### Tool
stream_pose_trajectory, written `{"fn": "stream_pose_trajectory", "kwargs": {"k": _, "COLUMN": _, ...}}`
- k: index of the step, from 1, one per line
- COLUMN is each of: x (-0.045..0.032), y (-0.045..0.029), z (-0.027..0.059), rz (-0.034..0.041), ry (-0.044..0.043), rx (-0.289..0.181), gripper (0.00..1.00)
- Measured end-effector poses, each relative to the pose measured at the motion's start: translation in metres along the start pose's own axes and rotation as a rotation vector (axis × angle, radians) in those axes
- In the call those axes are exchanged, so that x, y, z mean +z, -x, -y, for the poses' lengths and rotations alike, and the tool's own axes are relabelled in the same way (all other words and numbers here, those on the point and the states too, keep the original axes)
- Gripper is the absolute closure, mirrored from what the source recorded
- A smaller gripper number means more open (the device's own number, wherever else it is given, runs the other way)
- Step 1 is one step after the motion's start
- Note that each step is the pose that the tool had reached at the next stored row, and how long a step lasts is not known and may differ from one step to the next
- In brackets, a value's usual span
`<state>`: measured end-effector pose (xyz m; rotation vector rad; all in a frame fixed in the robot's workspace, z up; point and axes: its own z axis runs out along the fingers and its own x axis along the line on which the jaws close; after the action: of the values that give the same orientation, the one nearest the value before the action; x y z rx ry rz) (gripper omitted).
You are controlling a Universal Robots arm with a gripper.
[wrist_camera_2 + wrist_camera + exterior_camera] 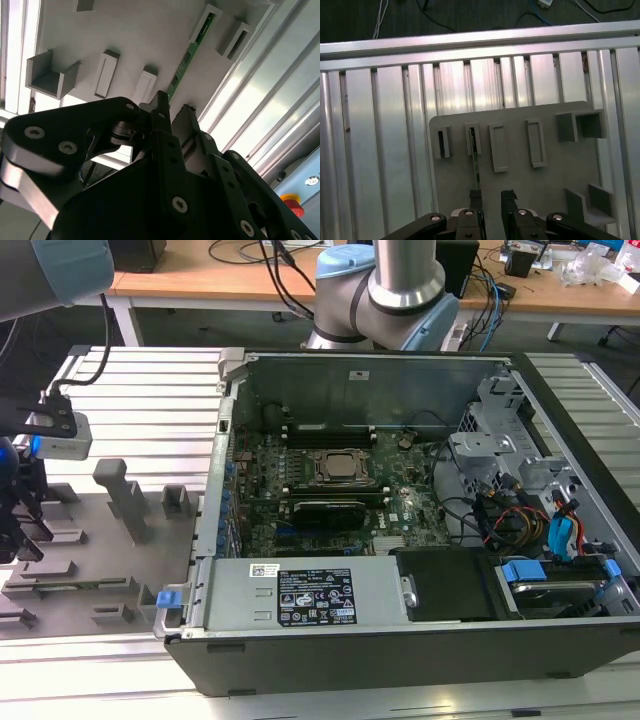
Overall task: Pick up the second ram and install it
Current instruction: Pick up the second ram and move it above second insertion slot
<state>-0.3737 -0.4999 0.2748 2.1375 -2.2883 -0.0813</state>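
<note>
you had barely begun: the second ram [476, 167] stood on edge in the gray fixture plate [520, 117] on the bench [385, 150], not yet lifted, and your gripper [491, 196] hung open at its near end, gripping nothing.

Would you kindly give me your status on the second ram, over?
Gripper open above gray fixture plate. Second ram in its holder, alongside one finger. Nothing blocking.

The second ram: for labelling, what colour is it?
The second ram is green, clearest in second wrist view.
</note>
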Motion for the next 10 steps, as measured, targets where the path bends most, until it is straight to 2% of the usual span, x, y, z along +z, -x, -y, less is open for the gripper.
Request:
{"fn": "stream_pose_trajectory", "kwargs": {"k": 2, "x": 0.0001, "y": -0.0001, "z": 0.0, "rz": -0.0014, "ry": 0.0009, "rx": -0.028, "gripper": 0.7}}
{"fn": "stream_pose_trajectory", "kwargs": {"k": 10, "x": 0.0058, "y": -0.0002, "z": 0.0002, "rz": -0.0012, "ry": 0.0007, "rx": -0.028, "gripper": 0.7}}
